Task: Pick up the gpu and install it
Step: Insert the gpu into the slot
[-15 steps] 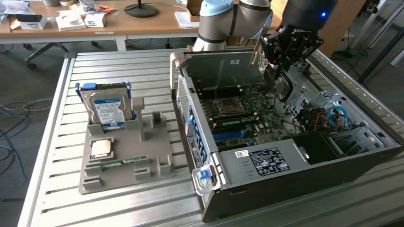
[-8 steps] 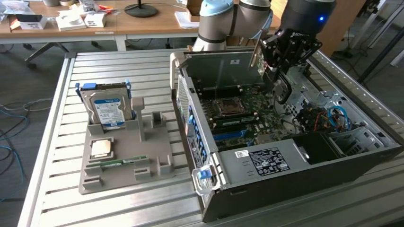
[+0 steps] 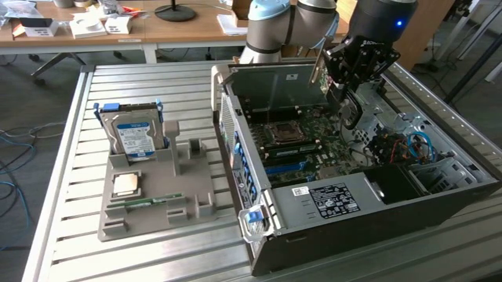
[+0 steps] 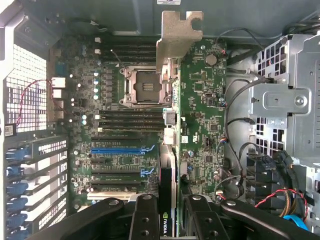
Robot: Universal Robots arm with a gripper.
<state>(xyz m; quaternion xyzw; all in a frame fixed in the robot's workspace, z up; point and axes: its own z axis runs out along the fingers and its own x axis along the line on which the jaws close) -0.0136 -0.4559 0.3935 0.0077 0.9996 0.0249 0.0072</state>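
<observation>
– Black-and-green graphics card: your gripper has it pinched from both sides. It is held on edge above the motherboard inside the open computer case, apparently clear of everything below.

– Which step am I in?

– Carrying, I'd say. The pick-up is done, the seating is not. The card's metal bracket hangs beside the processor socket, and the card runs crosswise to the blue slot.

– What does seating ask of me?

– By my reading, you'd turn the card to run along a slot, with the bracket toward the wall with the blue clips. Then you'd square its lower edge over the slot before any push down.

– Anything in my way?

– Loose cables and the drive cage sit near the card. Out on the counter, a grey holder carries a hard drive and a memory stick, well apart from your work.
</observation>
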